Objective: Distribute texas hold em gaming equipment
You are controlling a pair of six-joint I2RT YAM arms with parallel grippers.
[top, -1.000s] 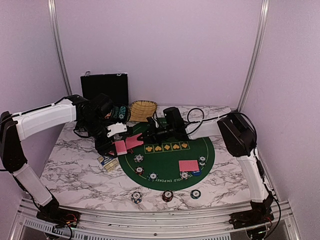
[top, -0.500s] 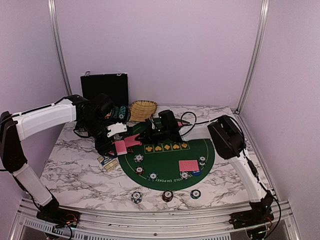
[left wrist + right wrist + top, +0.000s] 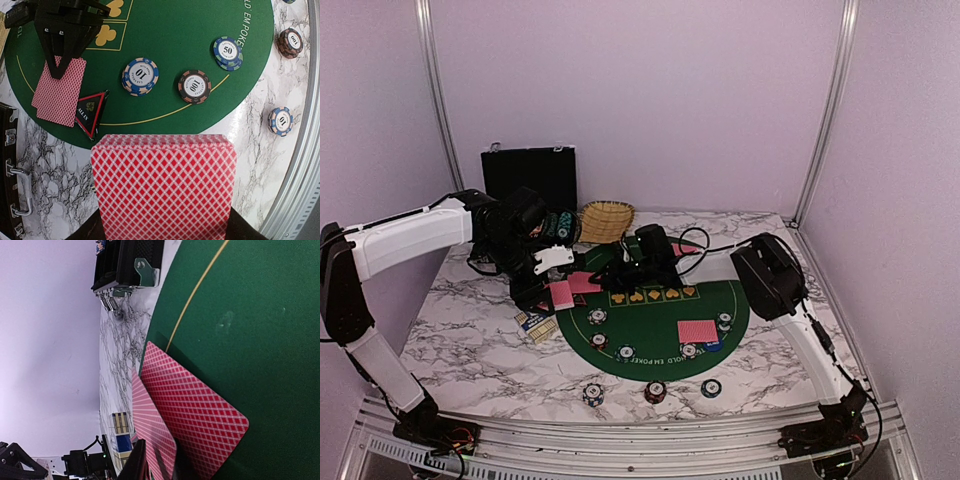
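Observation:
My left gripper (image 3: pixel 556 268) is shut on a deck of red-backed playing cards (image 3: pixel 165 185), held over the mat's left edge; the deck hides its fingers in the left wrist view. My right gripper (image 3: pixel 56 70) reaches left across the green poker mat (image 3: pixel 660 320) and its tip touches two overlapping cards (image 3: pixel 59 92). In the right wrist view one card (image 3: pixel 200 410) lies flat. The other card (image 3: pixel 150 422) tilts up into the narrow gap at the right gripper (image 3: pixel 156 465), whose jaws are slightly apart. A black-red triangle marker (image 3: pixel 91 112) lies beside them. Striped chips (image 3: pixel 140 76) (image 3: pixel 194 86) (image 3: pixel 228 52) sit on the mat.
A black case (image 3: pixel 529 175) and a woven basket (image 3: pixel 607 219) stand at the back. A blue card box (image 3: pixel 536 325) lies left of the mat. Another card pile (image 3: pixel 697 331) sits on the mat's right. Three chips (image 3: pixel 655 391) lie in a row on the marble near the front edge.
The right arm has lowered its gripper onto the cards at the mat's left. Its jaws have eased slightly apart. The left arm has not moved.

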